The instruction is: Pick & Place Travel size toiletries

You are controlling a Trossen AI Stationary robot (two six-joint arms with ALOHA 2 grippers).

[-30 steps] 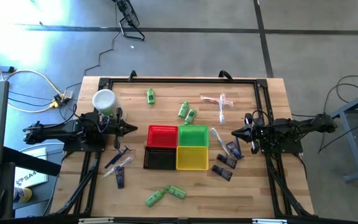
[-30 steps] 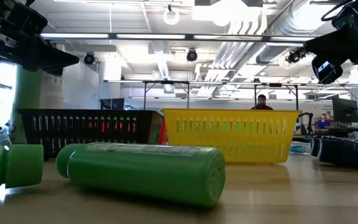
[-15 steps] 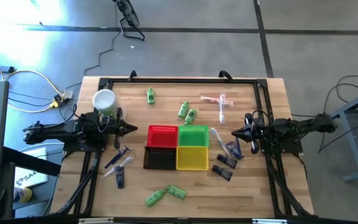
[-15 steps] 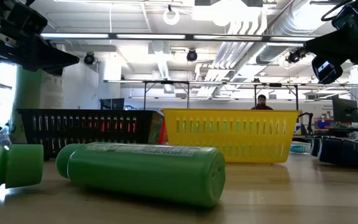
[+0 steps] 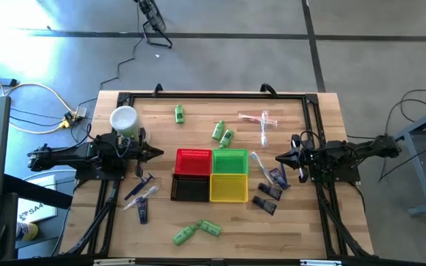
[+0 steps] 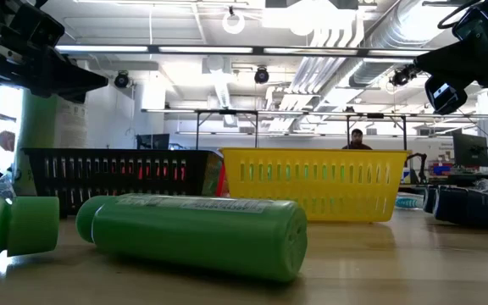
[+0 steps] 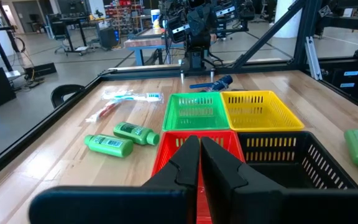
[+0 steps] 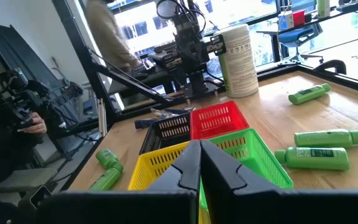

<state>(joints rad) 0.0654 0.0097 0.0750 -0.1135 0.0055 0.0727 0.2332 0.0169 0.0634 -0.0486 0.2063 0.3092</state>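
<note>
From my remote seat: both grippers, left [image 5: 159, 153] and right [image 5: 278, 157], hang pinched together holding nothing, either side of the baskets [image 5: 211, 175]. Toiletries [image 5: 222, 134] lie scattered on the table [image 5: 198, 103], none touching the fingers.

Closed right claw [image 8: 199, 163] faces green basket [image 8: 253, 158].

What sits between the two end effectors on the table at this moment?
In the high view, the four baskets: red basket and green basket lie directly between the left end effector and right end effector; both are shut, empty.
</note>
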